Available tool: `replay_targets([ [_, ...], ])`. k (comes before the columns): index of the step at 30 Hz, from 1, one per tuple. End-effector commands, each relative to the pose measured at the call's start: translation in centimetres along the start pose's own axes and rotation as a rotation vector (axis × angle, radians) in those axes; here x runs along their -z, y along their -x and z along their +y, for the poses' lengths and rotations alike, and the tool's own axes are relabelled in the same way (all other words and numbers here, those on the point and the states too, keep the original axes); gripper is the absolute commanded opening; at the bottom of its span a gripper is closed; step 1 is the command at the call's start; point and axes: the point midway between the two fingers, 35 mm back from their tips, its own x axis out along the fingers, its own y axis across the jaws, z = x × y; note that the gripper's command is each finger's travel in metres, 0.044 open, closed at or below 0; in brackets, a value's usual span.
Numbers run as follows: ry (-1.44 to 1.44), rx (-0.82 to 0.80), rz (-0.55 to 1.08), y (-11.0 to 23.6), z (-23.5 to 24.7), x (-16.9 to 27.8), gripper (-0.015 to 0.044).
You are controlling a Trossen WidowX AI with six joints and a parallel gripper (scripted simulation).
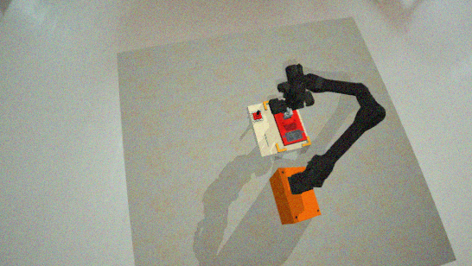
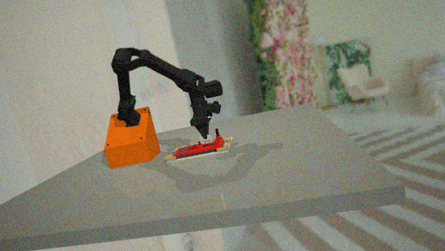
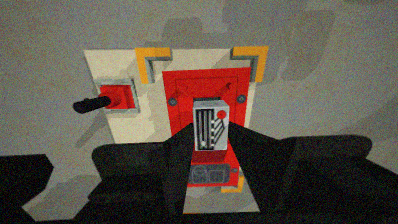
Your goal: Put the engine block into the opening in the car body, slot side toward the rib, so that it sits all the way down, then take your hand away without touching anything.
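Observation:
My gripper (image 3: 210, 126) (image 1: 286, 110) (image 2: 205, 134) is shut on the engine block (image 3: 211, 125) (image 1: 287, 115), a small grey block with dark slots and a red dot on its top face. I hold it upright just above the red car body (image 3: 181, 85) (image 1: 286, 129) (image 2: 196, 149), over its far end. The car body lies flat on a cream board (image 3: 115, 62) (image 1: 264, 140) between orange corner marks (image 3: 150, 56). The block hides most of the opening, and I cannot see the rib.
A small red fixture (image 3: 119, 96) (image 1: 258, 116) with a black handle (image 3: 91, 105) sits on the board's left part. A grey panel sits at the car body's near end. The arm's orange base (image 1: 296, 200) (image 2: 130, 140) stands close to the board.

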Motion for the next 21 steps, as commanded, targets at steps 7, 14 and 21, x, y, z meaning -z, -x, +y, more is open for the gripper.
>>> replay_targets([
  [7, 0.002, 0.003, 0.000, -0.23, -0.02, -0.01, 0.0158],
  [14, 0.004, 0.003, 0.000, -0.36, -0.02, 0.00, 0.0158],
  [21, 0.003, 0.003, 0.000, -0.50, -0.02, 0.00, 0.0158],
])
